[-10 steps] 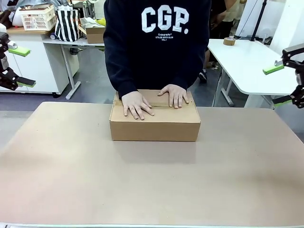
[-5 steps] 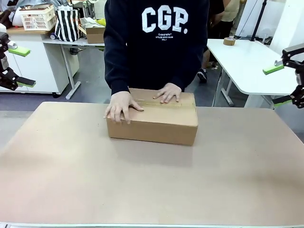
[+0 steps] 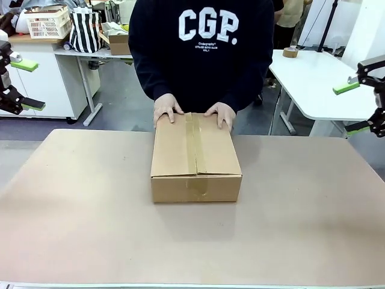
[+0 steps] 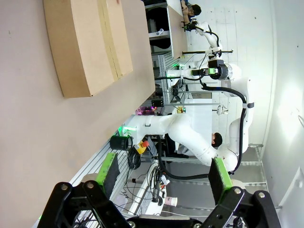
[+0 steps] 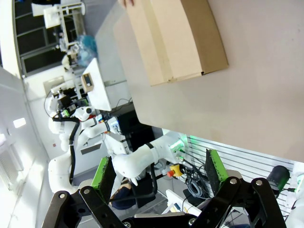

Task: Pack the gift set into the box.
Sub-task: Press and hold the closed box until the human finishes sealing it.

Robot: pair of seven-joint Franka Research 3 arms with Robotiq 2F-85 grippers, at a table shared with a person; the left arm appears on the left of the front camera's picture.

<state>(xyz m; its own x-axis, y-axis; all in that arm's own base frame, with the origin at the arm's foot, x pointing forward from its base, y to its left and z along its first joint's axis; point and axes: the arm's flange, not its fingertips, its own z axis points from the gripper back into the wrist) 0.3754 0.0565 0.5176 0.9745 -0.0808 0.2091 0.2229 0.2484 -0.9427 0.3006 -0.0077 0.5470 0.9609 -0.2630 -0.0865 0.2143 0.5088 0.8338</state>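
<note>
The box (image 3: 195, 158) lies closed at the middle of the bench (image 3: 84, 229), one short end facing the near side. A strip of tape (image 3: 192, 141) runs along its top, and a person's hands (image 3: 166, 108) rest on its far edge. The robot's left hand (image 3: 27, 84) and right hand (image 3: 354, 107) hang spread wide at the far left and far right, well apart from the box.

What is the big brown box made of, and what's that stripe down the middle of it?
The box looks like plain brown cardboard, dull and matte, with folded edges. The stripe seems to be brown packing tape: it is a little darker and glossier and runs along the closed top seam.
</note>
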